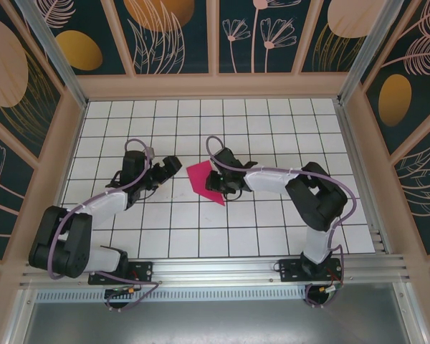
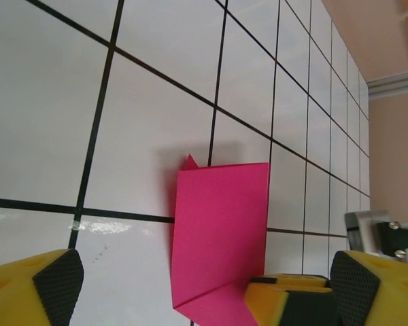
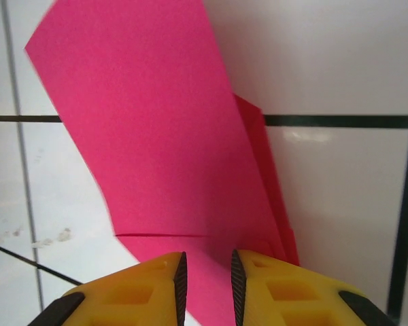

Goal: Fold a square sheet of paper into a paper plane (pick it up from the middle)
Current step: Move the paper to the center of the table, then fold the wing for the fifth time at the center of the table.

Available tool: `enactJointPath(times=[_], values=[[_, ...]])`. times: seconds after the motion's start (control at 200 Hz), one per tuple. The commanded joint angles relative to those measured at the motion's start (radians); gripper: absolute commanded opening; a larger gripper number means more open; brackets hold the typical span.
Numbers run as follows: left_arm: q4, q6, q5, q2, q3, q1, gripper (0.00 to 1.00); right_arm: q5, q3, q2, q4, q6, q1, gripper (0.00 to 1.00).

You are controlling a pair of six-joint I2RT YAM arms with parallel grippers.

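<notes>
Spread wide, the left gripper (image 1: 168, 168) in the top external view stands just left of the folded magenta-pink square sheet of paper (image 1: 203, 179), which lies near the middle of the white, black-lined tiled table (image 1: 201, 236); the right gripper (image 1: 216, 183) sits at the sheet's right edge; in the left wrist view the left gripper (image 2: 204, 288) has its black pads (image 2: 58, 282) far apart at the lower corners, the sheet (image 2: 221, 231) held up off the table (image 2: 149, 68) at lower centre with a yellow finger (image 2: 285, 302) on its lower edge; in the right wrist view the right gripper (image 3: 205, 278) has its jaws drawn close, pinching the sheet (image 3: 163, 136), which stretches toward the upper left above the table (image 3: 326, 61).
</notes>
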Motion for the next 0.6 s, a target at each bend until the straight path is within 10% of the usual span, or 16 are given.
enactJointPath(times=[0.0, 0.595], values=[[0.06, -0.081, 0.06, 0.022, -0.013, -0.016, 0.93, -0.028, -0.042, 0.014, 0.051, 0.025, -0.014, 0.27], [0.094, -0.236, 0.103, 0.149, -0.007, -0.173, 0.78, -0.261, -0.291, -0.046, 0.323, 0.096, -0.144, 0.28]])
